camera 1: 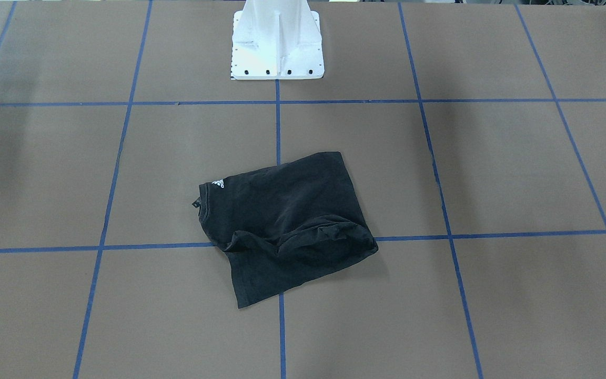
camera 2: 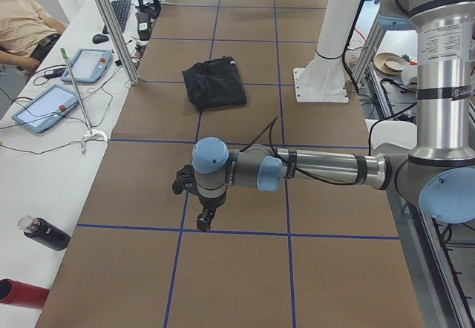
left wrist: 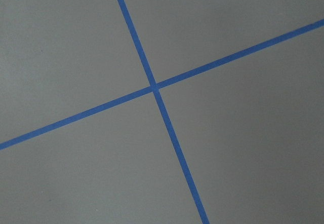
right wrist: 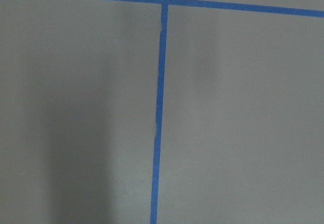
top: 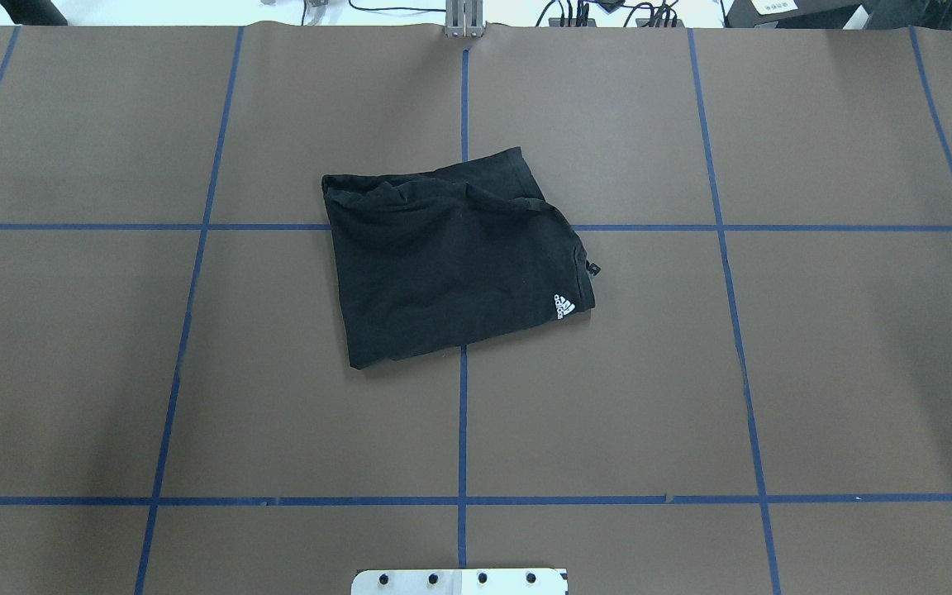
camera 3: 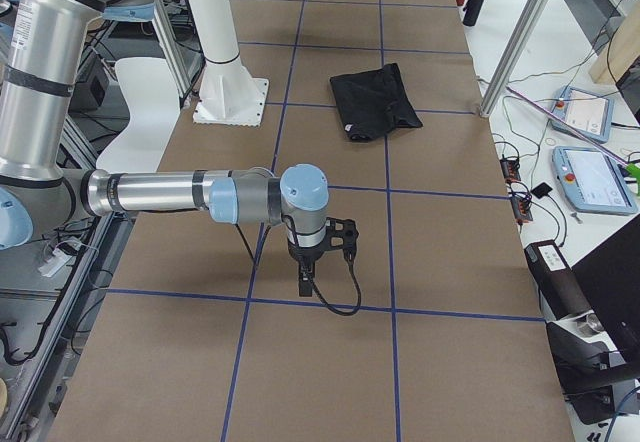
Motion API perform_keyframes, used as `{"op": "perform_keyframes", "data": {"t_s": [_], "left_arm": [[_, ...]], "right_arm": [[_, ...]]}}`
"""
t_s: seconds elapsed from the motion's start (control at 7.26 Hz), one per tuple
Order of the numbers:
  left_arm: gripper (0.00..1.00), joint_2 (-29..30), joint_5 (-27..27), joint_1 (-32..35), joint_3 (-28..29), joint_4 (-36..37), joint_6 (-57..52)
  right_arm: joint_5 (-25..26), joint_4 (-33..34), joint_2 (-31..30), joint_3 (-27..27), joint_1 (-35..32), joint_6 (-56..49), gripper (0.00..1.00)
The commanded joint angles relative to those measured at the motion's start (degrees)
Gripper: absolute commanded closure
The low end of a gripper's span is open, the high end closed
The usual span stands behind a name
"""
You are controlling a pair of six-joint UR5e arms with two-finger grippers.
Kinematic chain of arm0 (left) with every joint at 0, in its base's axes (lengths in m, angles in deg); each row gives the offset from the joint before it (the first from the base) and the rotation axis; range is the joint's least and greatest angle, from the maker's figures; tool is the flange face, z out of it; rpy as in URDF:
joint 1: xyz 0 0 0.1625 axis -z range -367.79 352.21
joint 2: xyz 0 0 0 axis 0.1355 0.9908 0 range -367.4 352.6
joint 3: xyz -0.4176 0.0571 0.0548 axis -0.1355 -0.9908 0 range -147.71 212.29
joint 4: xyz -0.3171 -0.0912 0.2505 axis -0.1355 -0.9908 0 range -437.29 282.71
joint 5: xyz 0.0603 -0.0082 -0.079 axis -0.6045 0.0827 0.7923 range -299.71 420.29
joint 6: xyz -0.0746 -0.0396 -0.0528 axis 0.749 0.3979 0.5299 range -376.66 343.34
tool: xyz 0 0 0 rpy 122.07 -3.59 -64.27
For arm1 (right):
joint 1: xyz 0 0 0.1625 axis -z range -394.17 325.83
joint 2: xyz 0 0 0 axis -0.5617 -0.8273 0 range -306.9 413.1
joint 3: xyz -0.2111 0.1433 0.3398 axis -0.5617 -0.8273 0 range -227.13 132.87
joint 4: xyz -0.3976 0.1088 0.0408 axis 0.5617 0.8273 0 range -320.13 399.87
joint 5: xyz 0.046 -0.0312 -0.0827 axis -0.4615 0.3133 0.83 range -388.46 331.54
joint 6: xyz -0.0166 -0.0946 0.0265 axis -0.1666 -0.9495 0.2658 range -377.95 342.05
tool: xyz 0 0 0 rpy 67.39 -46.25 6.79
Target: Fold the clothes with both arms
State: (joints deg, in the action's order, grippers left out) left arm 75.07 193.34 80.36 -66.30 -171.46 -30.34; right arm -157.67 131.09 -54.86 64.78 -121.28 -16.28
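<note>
Overhead and front cameras face each other steeply down, sharing the T-shirt.

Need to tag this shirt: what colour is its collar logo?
White, on the black T-shirt; the logo shows best in the overhead exterior view.

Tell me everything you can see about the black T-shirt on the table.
The T-shirt is black, soft cloth, folded into a rough, slightly skewed rectangle. A small white logo sits by the collar, at the robot's right end. The edge farthest from the robot is bunched and wrinkled; the rest lies fairly flat. No front print shows. It rests mid-table on the brown surface, across a crossing of blue tape lines. Nothing else touches it.
</note>
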Motion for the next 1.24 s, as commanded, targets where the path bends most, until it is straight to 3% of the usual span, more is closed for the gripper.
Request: {"op": "perform_keyframes", "data": {"t_s": [0.0, 1.1], "left_arm": [[0.00, -3.62, 0.36, 2.53, 0.15, 0.04, -0.20], [0.00, -3.02, 0.36, 4.31, -0.55, -0.05, 0.32]], "right_arm": [[0.00, 0.01, 0.03, -0.02, 0.01, 0.00, 0.00], [-0.26, -0.08, 0.12, -0.02, 0.01, 0.09, 0.00]]}}
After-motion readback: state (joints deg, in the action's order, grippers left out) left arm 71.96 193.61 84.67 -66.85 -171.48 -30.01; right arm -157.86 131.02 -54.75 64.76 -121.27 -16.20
